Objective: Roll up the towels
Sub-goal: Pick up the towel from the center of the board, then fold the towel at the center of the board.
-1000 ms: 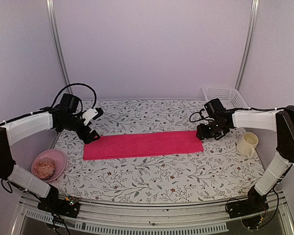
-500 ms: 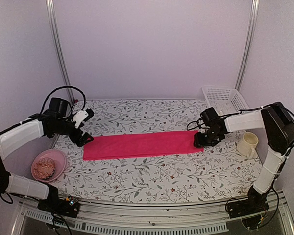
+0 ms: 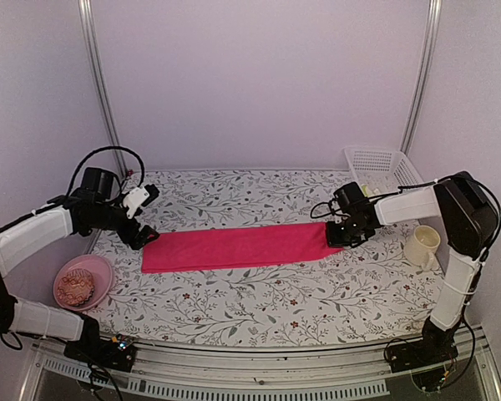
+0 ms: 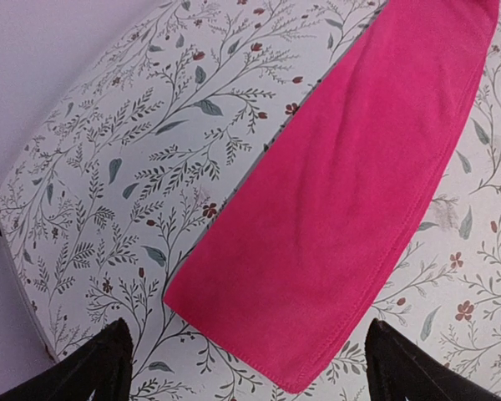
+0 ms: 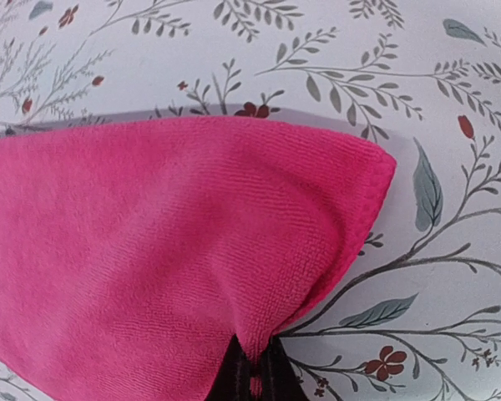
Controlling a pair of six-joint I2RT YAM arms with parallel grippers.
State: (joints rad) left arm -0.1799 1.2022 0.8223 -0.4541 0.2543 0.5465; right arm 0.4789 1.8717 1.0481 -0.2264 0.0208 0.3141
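A bright pink towel (image 3: 242,246) lies flat as a long folded strip across the middle of the floral table. My right gripper (image 3: 337,237) is at its right end, shut on the towel's edge (image 5: 175,242), and the cloth bunches up into the pinched fingertips (image 5: 255,374). My left gripper (image 3: 145,235) hovers open at the strip's left end. In the left wrist view its two dark fingertips (image 4: 100,368) stand wide on either side of the towel's end corner (image 4: 359,192) and touch nothing.
A pink bowl (image 3: 100,269) with a brownish lump in it sits at the near left. A white basket (image 3: 382,164) stands at the back right, and a cream mug (image 3: 422,246) is by the right edge.
My right gripper came down onto the towel's right end and shut on it. My left arm drew back slightly to the left and stayed open.
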